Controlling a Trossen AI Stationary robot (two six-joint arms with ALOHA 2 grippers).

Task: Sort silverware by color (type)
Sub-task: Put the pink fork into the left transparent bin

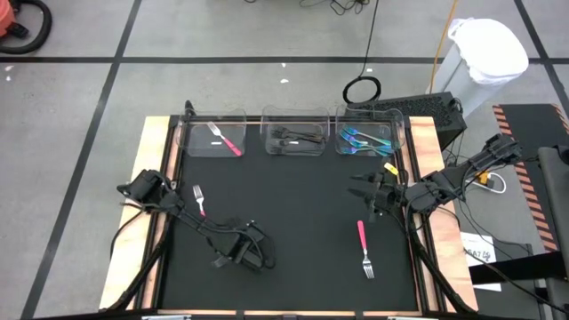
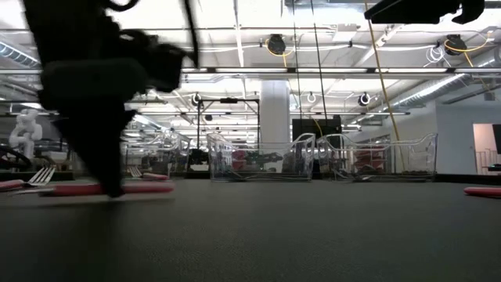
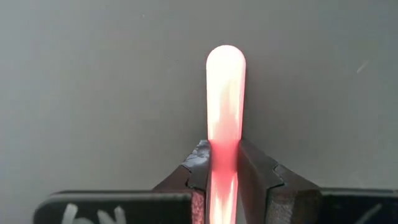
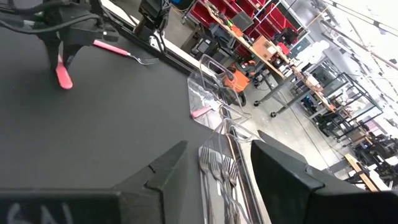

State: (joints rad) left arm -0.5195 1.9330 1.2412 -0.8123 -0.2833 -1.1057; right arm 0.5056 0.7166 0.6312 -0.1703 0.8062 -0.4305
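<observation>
My left gripper [image 1: 238,252] is low over the black mat's near left part, shut on a pink-handled piece of silverware [image 3: 225,87] that the gripper itself hides in the high view. A pink-handled fork [image 1: 199,200] lies flat on the mat just beyond it. A second one [image 1: 364,244] lies flat at the near right. My right gripper [image 1: 364,188] hovers open and empty above the mat's right side. Three clear bins stand along the far edge, holding a pink fork [image 1: 227,140], black pieces [image 1: 298,138] and teal pieces [image 1: 364,140]. My left gripper pinches the pink handle [image 3: 225,140] between its two fingers, a short way back from the rounded free end [image 3: 226,56]. The fingers point steeply down and lie across the handle. In the low view the handle [image 2: 141,188] lies about level, close to the mat; whether it is lifted clear I cannot tell.
The three clear bins [image 1: 213,120] line the mat's far edge. A wooden border [image 1: 156,160] frames the mat. Open mat lies in the middle between the two arms. A dark box and cables [image 1: 427,111] sit beyond the far right corner.
</observation>
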